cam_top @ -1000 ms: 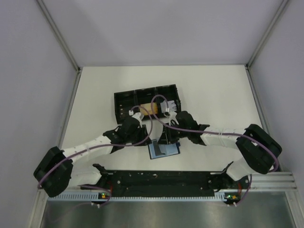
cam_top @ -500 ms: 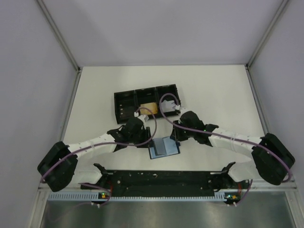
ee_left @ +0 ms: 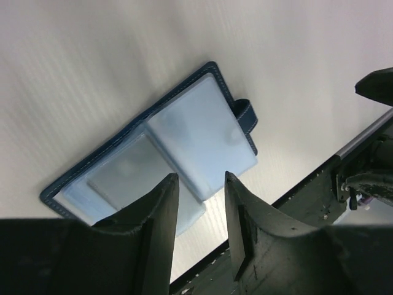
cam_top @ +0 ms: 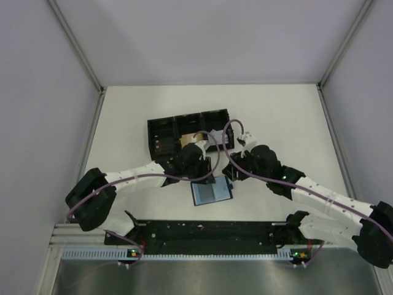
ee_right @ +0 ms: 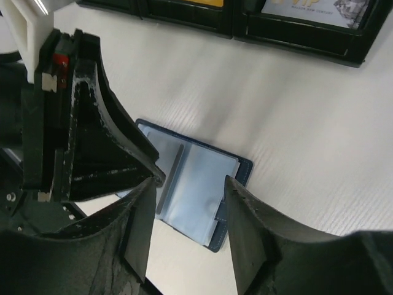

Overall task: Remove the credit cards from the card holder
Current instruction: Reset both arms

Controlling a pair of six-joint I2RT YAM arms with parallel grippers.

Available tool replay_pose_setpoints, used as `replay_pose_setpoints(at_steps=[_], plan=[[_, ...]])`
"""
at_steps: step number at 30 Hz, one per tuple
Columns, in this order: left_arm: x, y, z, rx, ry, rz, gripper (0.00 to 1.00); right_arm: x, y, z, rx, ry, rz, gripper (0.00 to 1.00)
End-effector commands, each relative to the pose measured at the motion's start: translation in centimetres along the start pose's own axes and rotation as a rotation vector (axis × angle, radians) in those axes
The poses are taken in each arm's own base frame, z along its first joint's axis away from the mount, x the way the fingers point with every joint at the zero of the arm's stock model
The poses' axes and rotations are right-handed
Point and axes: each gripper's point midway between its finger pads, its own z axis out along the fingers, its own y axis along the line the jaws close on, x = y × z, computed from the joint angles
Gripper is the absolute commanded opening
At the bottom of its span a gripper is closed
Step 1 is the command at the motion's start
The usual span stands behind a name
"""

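Top external view, from the left: the left arm reaches in over the white table past the black three-compartment tray. An orange-tan card lies in the tray's middle compartment. A pale printed card lies in the right one, so two credit cards look to be out already.

Just nearer than the tray, the dark-blue card holder lies opened flat on the table, pale sleeves up. Its snap tab sticks out from one edge. The left gripper hangs over the holder with its jaws released and nothing between them. To the right, the right gripper hovers over the same holder, also released and empty, close beside the left one.

Whether a card sits in any sleeve I cannot tell; the plastic reads blue-grey throughout, with one greyer patch in the left wrist view.

The step in hand appears to be going back for the next card. To do it well:
- one claw should press a cover flat so the holder does not slide
- the other should come in low at a sleeve's open mouth and pinch only the card's edge, not the plastic
- the pull should run along the sleeve
- the two claws should keep clear of each other
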Motion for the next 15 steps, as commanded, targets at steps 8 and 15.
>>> replay_pose_setpoints(at_steps=[8,15], plan=[[-0.6,7.0,-6.2,-0.123,-0.216,-0.111,0.49,4.2,4.2,3.4,-0.115,0.147,-0.251,0.61],[-0.7,10.9,-9.9,-0.189,-0.365,-0.192,0.81,3.1,1.4,3.4,0.059,0.110,-0.213,0.79]])
